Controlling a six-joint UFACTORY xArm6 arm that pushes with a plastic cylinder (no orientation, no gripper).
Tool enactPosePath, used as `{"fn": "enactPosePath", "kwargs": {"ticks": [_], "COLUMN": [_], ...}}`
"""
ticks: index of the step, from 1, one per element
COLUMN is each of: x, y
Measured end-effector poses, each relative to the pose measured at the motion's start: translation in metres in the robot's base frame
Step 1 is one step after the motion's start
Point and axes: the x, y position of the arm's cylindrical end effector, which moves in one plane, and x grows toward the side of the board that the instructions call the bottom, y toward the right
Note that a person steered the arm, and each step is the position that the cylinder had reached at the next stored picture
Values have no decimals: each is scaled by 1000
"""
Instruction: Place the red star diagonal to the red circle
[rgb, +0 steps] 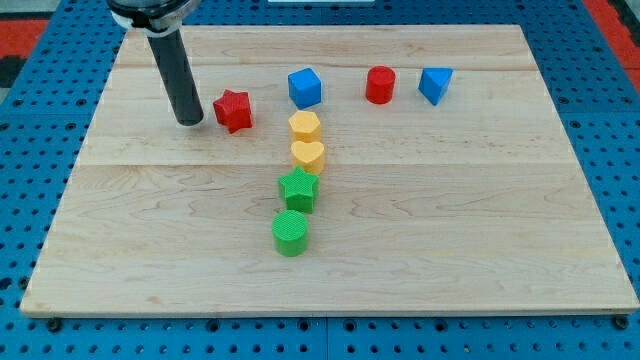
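Note:
The red star lies on the wooden board at the upper left of centre. The red circle stands further to the view's right, near the top. My tip rests on the board just left of the red star, a small gap away, not clearly touching it. The dark rod rises from the tip up to the view's top left.
A blue cube sits between the red star and the red circle. A blue triangle is right of the red circle. A yellow hexagon, yellow heart, green star and green circle form a column below the blue cube.

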Motion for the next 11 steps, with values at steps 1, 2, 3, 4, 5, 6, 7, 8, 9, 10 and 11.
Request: {"fn": "enactPosePath", "kwargs": {"ticks": [1,2,3,4,5,6,7,8,9,10,11], "x": [-5,-11,-23,-37,-37,-32,-30,-14,-10,22,68], "y": [40,27,9,53,104,152,159,194,209,237,222]}}
